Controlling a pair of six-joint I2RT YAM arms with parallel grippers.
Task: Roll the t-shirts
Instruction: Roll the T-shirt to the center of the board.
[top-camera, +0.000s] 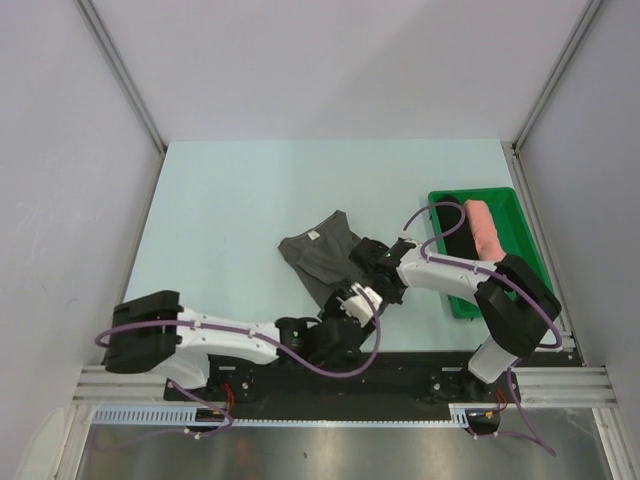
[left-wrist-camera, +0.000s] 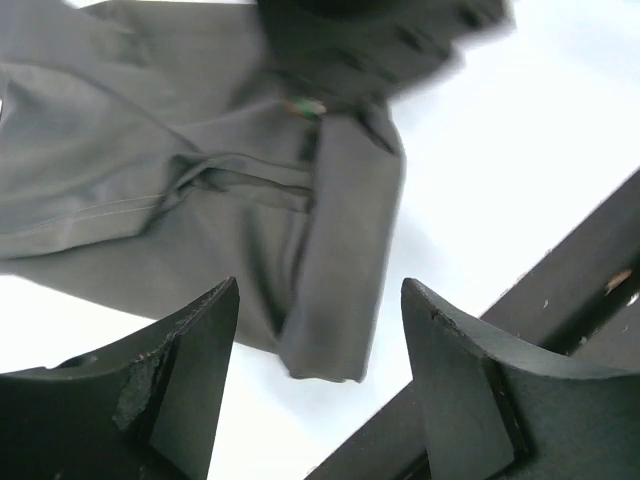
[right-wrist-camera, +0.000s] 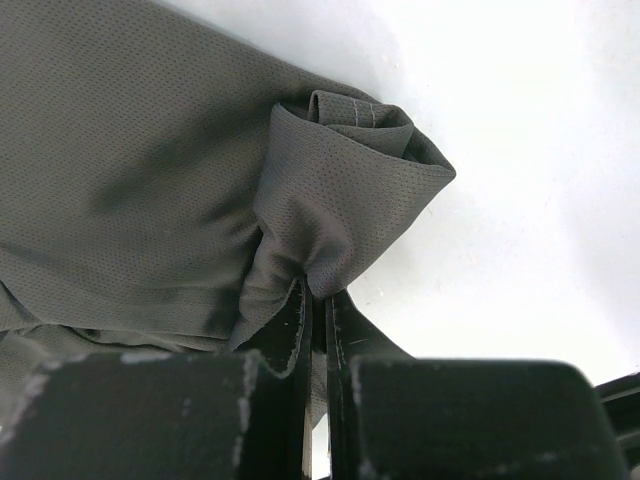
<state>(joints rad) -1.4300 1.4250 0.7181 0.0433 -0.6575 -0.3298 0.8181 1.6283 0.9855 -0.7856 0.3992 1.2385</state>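
A dark charcoal grey t-shirt (top-camera: 318, 254) with a small white neck label lies crumpled on the pale table, just ahead of both arms. My right gripper (top-camera: 366, 252) is shut on a fold of its right edge; the right wrist view shows the fabric (right-wrist-camera: 340, 205) pinched between the fingers. My left gripper (top-camera: 345, 300) is open and empty just short of the shirt's near corner (left-wrist-camera: 330, 320). A salmon pink t-shirt (top-camera: 486, 229) lies rolled in the green tray (top-camera: 505, 200), with a black t-shirt (top-camera: 455, 228) beside it.
The green tray stands at the right edge of the table. The black base rail (left-wrist-camera: 560, 290) runs along the near edge behind the left gripper. Grey walls enclose the table on three sides.
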